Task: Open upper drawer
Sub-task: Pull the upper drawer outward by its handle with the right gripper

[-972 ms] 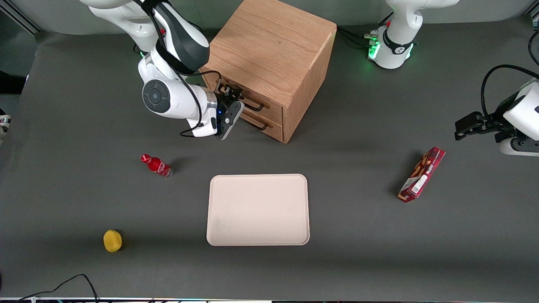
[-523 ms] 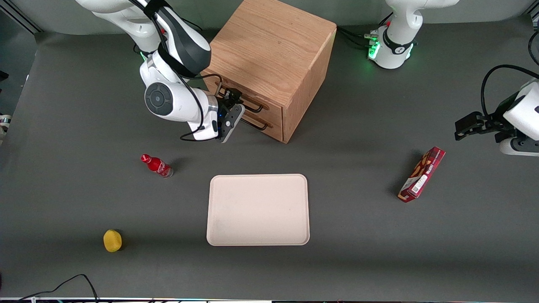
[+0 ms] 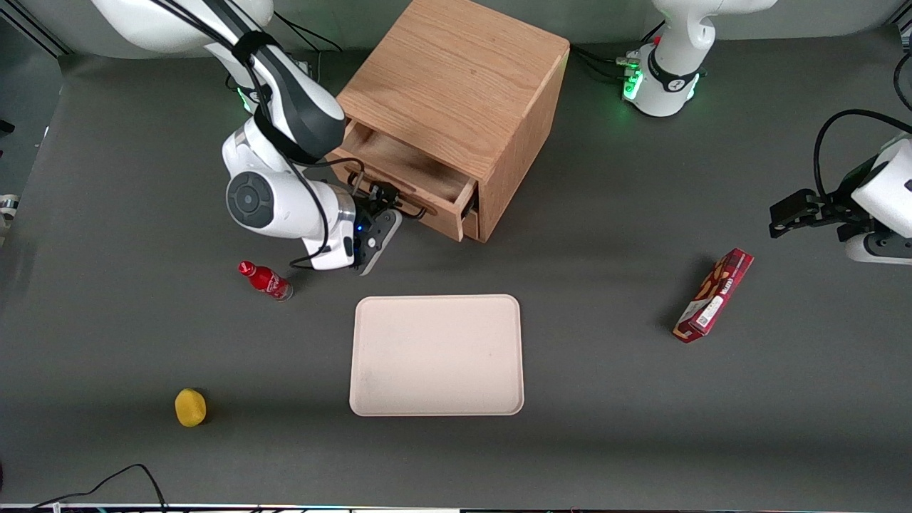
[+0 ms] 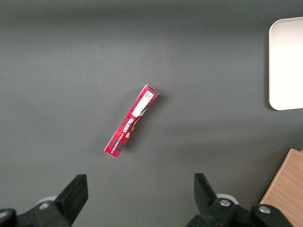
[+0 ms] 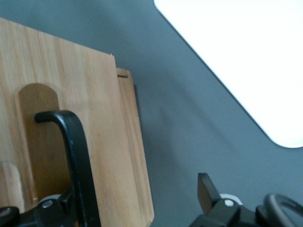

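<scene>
- Dark grey tabletop (image 3: 605,399) under everything; matte, with soft shadows.
- Nearest the front camera: a yellow round object (image 3: 190,407) toward the working arm's end of the table, and a cream tray (image 3: 436,355) lying flat mid-table.
- A little farther from the camera: a red bottle (image 3: 265,280) standing upright, close to the arm's wrist, and a red snack box (image 3: 714,295) toward the parked arm's end, well apart from the rest.
- Gripper (image 3: 385,201) sits in front of the cabinet (image 3: 456,100), at the black bar handle (image 3: 410,209) of the upper drawer (image 3: 410,174).
- Jaws: the wrist view shows the handle bar (image 5: 75,165) running down between the gripper's two dark finger bases, with one finger (image 5: 208,193) standing apart from it on the tray's side. The fingers merely straddle the bar, not pinching it.
- Upper drawer is pulled partway out of the cabinet, its plain wooden interior showing from above. Its long axis runs along the cabinet's front face; its front panel faces diagonally toward the camera and the working arm's end.
- Tray and bottle lie nearest to the drawer front, neither touching it.
</scene>
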Tool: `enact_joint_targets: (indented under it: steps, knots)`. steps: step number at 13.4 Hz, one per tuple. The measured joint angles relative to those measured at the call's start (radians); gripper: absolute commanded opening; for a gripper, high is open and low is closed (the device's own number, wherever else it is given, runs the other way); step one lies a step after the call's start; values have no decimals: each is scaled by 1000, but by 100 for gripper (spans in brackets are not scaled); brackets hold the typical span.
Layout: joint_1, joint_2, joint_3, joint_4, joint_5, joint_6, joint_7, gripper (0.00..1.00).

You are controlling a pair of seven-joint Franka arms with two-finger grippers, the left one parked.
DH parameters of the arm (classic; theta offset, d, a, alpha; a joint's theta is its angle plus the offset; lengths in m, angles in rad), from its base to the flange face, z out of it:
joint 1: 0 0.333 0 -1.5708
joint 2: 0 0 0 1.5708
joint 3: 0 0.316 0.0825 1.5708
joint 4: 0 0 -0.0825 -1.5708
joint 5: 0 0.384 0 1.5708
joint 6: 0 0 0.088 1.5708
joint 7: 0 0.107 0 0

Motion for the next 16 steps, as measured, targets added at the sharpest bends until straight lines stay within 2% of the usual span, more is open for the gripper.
enact_joint_targets:
  steps: [5, 11, 16]
  knots:
    - [-3, 68, -46, 124, -42, -71, -13, 100]
    - [-3, 132, -92, 210, -50, -82, -122, 100]
    - [-4, 201, -108, 320, -93, -149, -163, 100]
